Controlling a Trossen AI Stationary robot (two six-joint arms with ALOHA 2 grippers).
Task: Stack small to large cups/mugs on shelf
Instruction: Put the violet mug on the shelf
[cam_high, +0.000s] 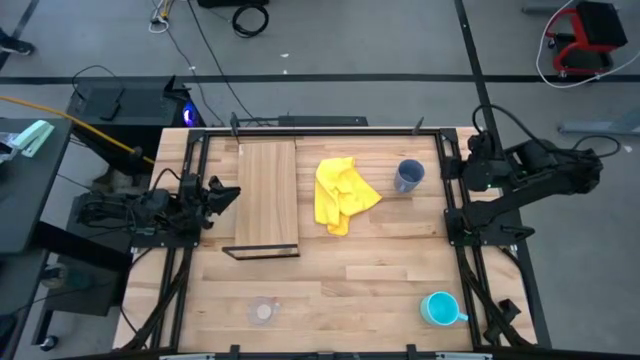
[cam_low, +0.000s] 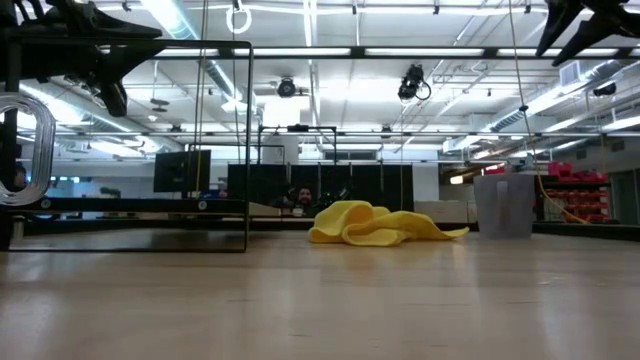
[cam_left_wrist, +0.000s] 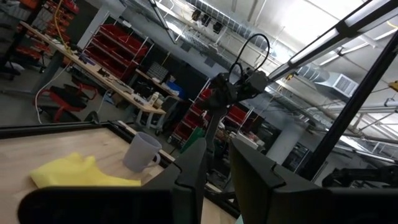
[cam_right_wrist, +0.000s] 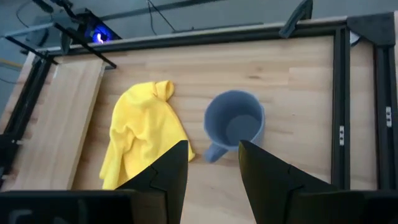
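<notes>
The grey-blue mug (cam_high: 408, 176) stands upright on its base at the table's far right, handle toward the yellow cloth (cam_high: 343, 193). My right gripper (cam_right_wrist: 214, 168) hangs open above and to the right of this mug (cam_right_wrist: 235, 124), slanting down toward it and touching nothing. The turquoise mug (cam_high: 440, 308) stands upright at the near right. A small clear glass cup (cam_high: 264, 311) sits near the front edge, left of centre. The brown shelf (cam_high: 268, 195) lies at the far left. My left gripper (cam_high: 228, 195) waits open at its left side, and its fingers (cam_left_wrist: 186, 174) hold nothing.
The crumpled yellow cloth (cam_right_wrist: 143, 134) lies between the shelf (cam_right_wrist: 59, 118) and the grey-blue mug. A dark metal frame (cam_high: 450, 200) runs along the table's sides. Bare planks (cam_high: 350, 290) stretch between the glass cup and the turquoise mug.
</notes>
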